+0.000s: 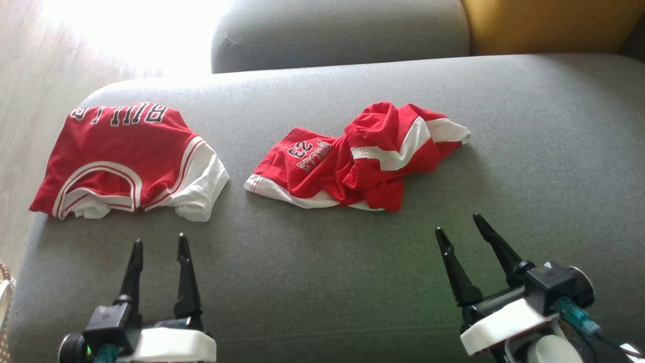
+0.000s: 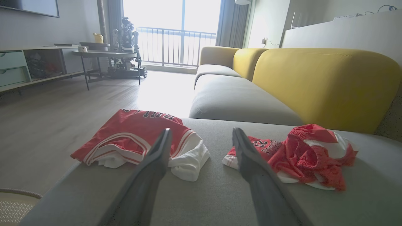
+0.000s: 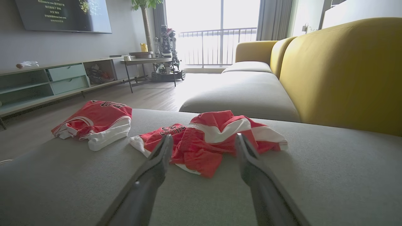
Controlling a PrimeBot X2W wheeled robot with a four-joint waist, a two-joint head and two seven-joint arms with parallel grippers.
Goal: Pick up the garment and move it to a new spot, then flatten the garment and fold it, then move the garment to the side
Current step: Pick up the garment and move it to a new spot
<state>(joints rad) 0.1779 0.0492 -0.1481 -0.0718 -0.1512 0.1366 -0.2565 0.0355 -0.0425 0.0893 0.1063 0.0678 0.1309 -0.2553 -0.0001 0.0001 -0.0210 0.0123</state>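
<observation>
My left hand, lower left of the head view, and my right hand, lower right, both stand wide open and hold nothing. The crumpled red shorts lie mid-frame on the grey sofa seat, above my right hand. Risk: pinching the bunched layers may catch one fold only, so the heap drags. The folded jersey lies apart at left; I judge the reach unobstructed.

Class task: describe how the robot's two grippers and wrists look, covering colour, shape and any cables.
Left gripper and right gripper match: two long black fingers tapering to points, on black blocks and white rounded wrist housings. A teal connector sits at each wrist; the right one's meets a dark cable.
</observation>
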